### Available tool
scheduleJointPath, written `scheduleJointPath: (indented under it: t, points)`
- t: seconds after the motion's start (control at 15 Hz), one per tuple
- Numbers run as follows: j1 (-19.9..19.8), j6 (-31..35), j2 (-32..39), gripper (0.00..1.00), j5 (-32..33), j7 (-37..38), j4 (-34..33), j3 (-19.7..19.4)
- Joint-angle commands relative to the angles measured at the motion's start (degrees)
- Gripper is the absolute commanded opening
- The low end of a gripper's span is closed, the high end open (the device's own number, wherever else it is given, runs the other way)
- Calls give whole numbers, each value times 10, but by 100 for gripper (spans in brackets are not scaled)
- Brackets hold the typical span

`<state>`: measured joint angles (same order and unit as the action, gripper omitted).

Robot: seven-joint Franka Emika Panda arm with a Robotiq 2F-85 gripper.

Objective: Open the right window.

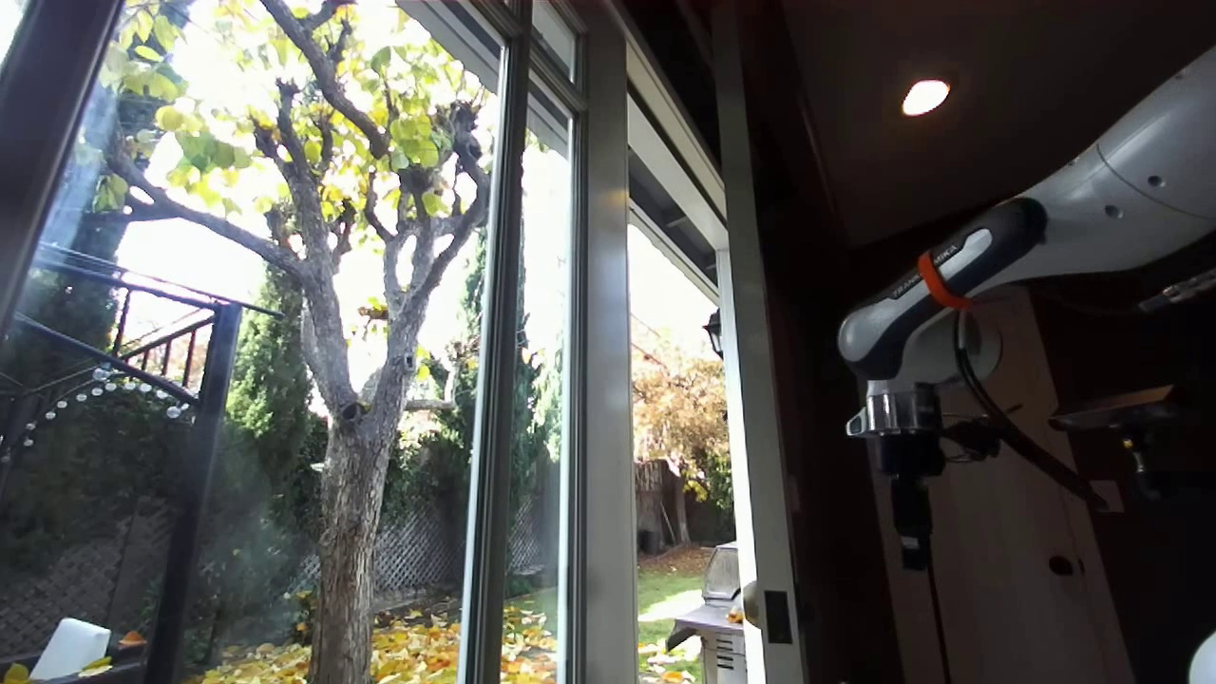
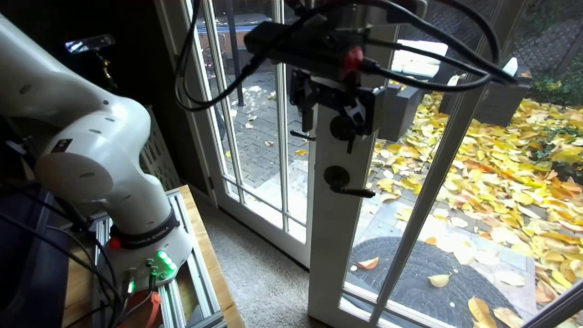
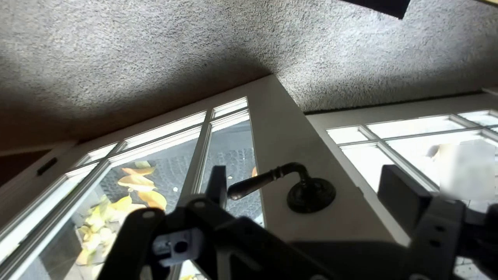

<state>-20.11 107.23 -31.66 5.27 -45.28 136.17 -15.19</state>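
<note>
The right window is a white-framed glass panel with a dark lever handle. Its wide stile shows in an exterior view. In an exterior view its narrow edge is seen nearly edge-on, with a dark latch plate. Its bottom corner stands into the room, so it looks ajar. My gripper is open and empty, above the lever and in front of the upper round plate. In the wrist view the lever handle lies between the spread fingers of the gripper, its tip near the left finger. Touching cannot be told.
The neighbouring glass panel adjoins the right window's free edge. Grey carpet lies below. The arm's base stands on a wooden table. Black cables loop from the wrist near the glass. A camera on a stand is behind the arm.
</note>
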Motion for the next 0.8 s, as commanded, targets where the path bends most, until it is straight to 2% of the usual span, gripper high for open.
scheduleJointPath:
  t: [0.0, 0.27, 0.47, 0.73]
  points:
    - [35, -3, -23, 100, 20, 13, 14, -21]
    - [40, 0, -54, 100, 33, 12, 40, -18]
    - [45, -10, -110, 100, 83, 63, 74, 29]
    - [70, -63, -199, 100, 134, 134, 119, 81]
